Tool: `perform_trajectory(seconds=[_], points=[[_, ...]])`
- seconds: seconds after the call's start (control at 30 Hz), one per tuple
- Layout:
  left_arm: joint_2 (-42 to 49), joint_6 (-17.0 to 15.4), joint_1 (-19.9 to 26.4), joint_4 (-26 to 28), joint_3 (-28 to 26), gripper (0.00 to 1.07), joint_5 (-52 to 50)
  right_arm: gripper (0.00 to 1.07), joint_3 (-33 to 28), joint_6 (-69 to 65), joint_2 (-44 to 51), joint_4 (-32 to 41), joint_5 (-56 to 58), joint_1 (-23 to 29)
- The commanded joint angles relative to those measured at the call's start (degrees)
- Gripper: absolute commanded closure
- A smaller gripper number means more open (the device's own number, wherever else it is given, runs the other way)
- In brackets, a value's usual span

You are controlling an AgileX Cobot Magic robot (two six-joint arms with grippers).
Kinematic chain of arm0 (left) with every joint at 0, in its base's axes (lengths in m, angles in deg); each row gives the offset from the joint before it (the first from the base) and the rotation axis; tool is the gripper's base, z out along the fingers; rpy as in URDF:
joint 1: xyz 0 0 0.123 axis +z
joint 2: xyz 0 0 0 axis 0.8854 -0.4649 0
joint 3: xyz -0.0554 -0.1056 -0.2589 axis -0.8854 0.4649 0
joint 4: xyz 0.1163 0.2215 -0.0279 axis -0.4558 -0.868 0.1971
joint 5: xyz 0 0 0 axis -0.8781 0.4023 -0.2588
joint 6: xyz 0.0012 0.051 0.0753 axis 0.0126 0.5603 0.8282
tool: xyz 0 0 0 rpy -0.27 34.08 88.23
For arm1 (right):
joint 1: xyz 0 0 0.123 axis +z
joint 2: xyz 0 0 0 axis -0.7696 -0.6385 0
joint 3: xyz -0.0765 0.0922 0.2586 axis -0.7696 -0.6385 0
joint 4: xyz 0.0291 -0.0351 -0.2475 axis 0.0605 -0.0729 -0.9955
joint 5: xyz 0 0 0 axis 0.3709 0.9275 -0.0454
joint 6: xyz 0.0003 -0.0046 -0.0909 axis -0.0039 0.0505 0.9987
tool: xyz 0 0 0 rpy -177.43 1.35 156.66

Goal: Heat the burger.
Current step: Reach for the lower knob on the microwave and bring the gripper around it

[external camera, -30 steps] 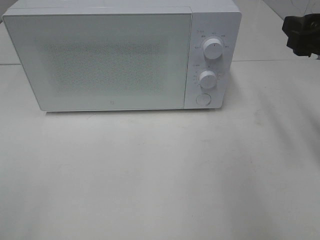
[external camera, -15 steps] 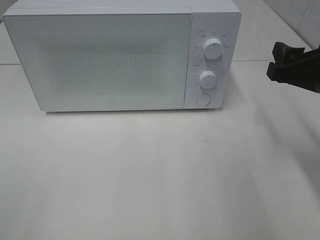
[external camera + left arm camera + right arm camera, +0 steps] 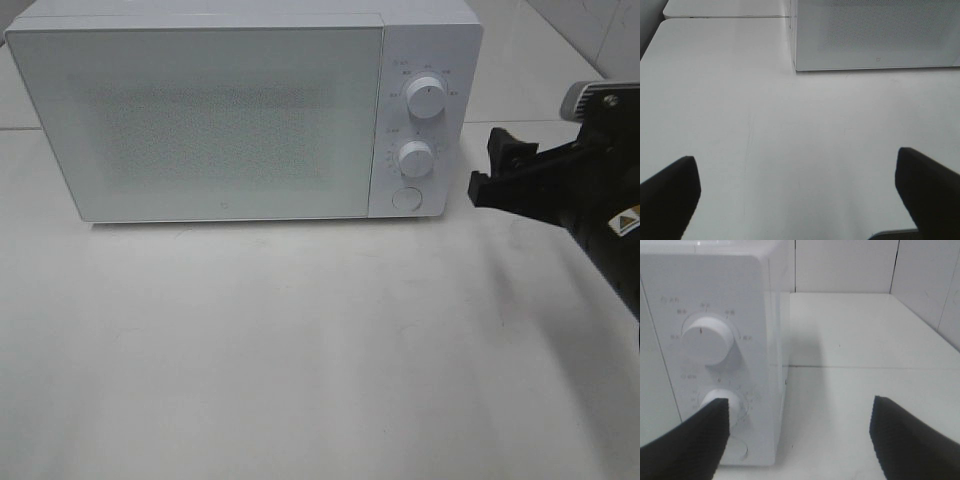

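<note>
Looked for burger in all three views and found none. Could not tell its look or its place.

Noted white microwave on pale table. Logged door shut, with a speckled, frosted face that hid the inside. Marked upper dial, lower dial and round button stacked down microwave's right-hand panel.

Found right gripper just right of microwave, about level with lower dial and round button. Judged it near the panel but apart from it in the high view. Saw jaws spread wide in its wrist view, nothing between them, pinching nothing.

Found left gripper only in its own wrist view. Placed it over bare table in front of microwave, off the front corner farthest from the dials and well apart from it. Saw jaws spread wide, holding nothing, touching nothing.
</note>
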Motion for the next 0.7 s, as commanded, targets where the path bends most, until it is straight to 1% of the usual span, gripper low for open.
perform_trajectory(seconds=[0.03, 0.1, 0.2, 0.43, 0.6, 0.63, 0.67, 0.7], points=[[1.03, -0.4, 0.17, 0.17, 0.0, 0.09, -0.74, 0.32, 0.17, 0.63, -1.78, 2.23, -11.46, 2.12], [1.03, -0.4, 0.17, 0.17, 0.0, 0.09, -0.74, 0.32, 0.8, 0.34, -3.84, 3.15, -11.34, 3.67], [1.03, -0.4, 0.17, 0.17, 0.0, 0.09, -0.74, 0.32, 1.83, -0.06, -5.79, 3.32, -11.34, 4.58], [1.03, -0.4, 0.17, 0.17, 0.0, 0.09, -0.74, 0.32, 3.84, -0.46, -9.17, 3.5, -11.34, 4.58], [1.03, -0.4, 0.17, 0.11, 0.0, 0.08, -0.74, 0.32, 5.67, 0.17, -10.31, 6.36, -11.34, 5.44], [1.03, -0.4, 0.17, 0.11, 0.0, 0.08, -0.74, 0.32, 6.7, 1.38, -10.94, 7.96, -11.34, 6.47], [1.03, -0.4, 0.17, 0.11, 0.0, 0.08, -0.74, 0.32, 6.7, 1.38, -10.94, 7.96, -11.34, 6.47], [1.03, -0.4, 0.17, 0.11, 0.0, 0.08, -0.74, 0.32, 8.08, 2.69, -12.09, 10.03, -11.4, 7.62]])
